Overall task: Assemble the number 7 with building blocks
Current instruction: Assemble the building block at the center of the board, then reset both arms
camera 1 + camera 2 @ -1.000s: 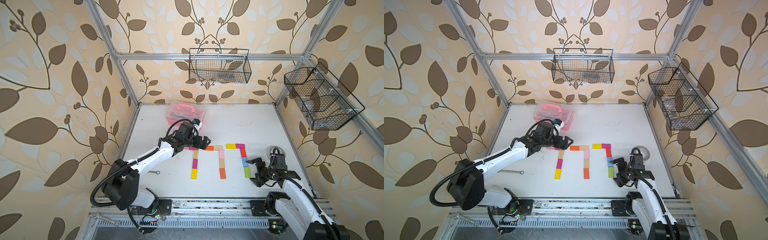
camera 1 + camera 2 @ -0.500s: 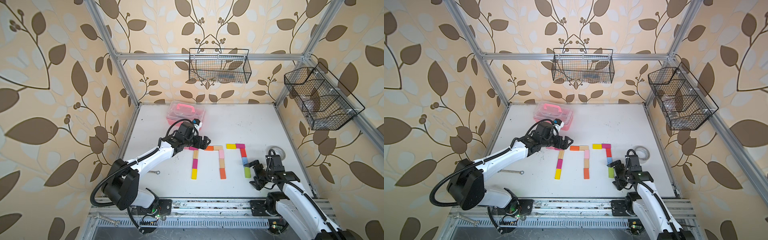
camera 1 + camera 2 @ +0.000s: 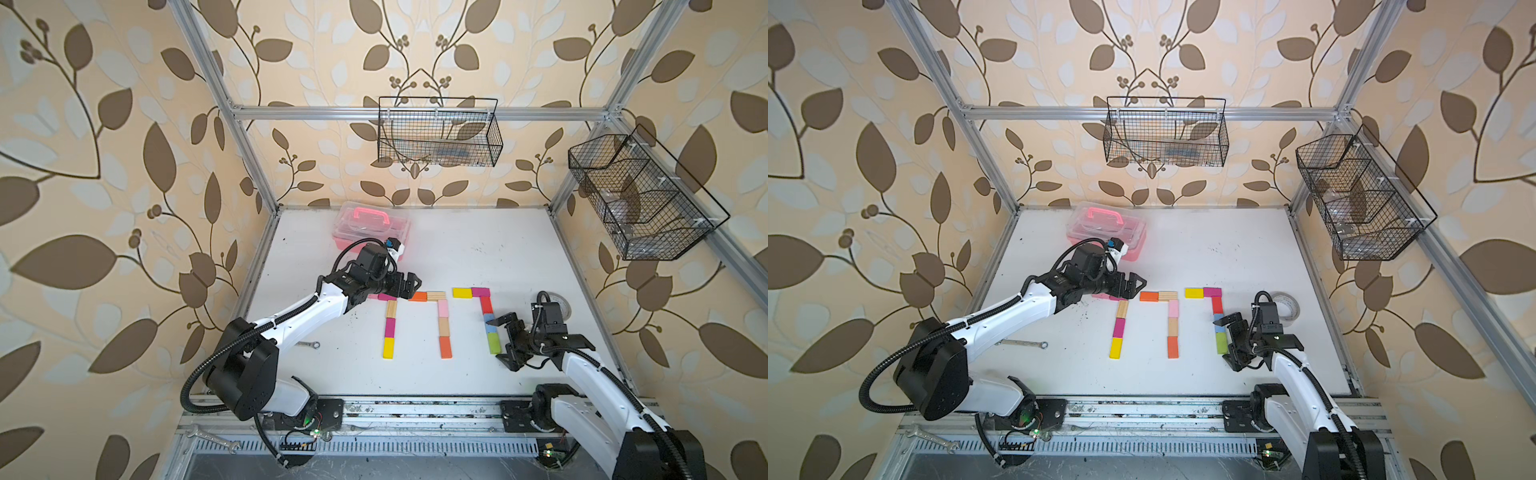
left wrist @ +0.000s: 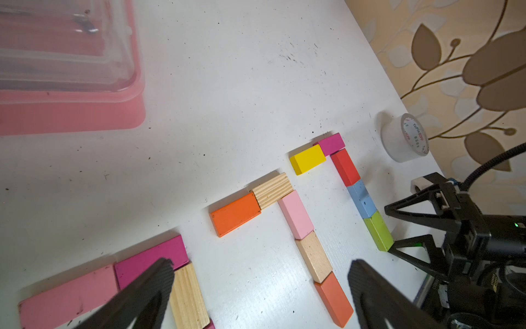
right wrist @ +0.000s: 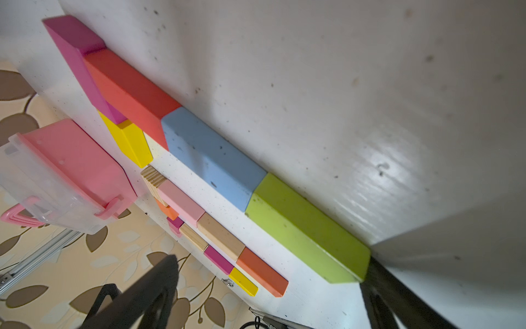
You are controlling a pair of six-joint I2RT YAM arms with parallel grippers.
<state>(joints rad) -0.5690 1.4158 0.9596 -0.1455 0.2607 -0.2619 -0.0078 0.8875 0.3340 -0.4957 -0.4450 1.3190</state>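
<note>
Gaping wide and empty like the left claw (image 3: pixel 409 289), the right claw (image 3: pixel 508 341) sits at 3 o'clock of the green block (image 3: pixel 494 344), probably to square the number 7 (image 3: pixel 481 292).

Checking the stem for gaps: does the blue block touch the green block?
Touching. The right wrist view shows the blue block butted end-on against the green block, no gap.

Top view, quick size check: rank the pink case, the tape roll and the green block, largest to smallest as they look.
1. pink case
2. tape roll, partly hidden, still looks wider than the block
3. green block
</note>
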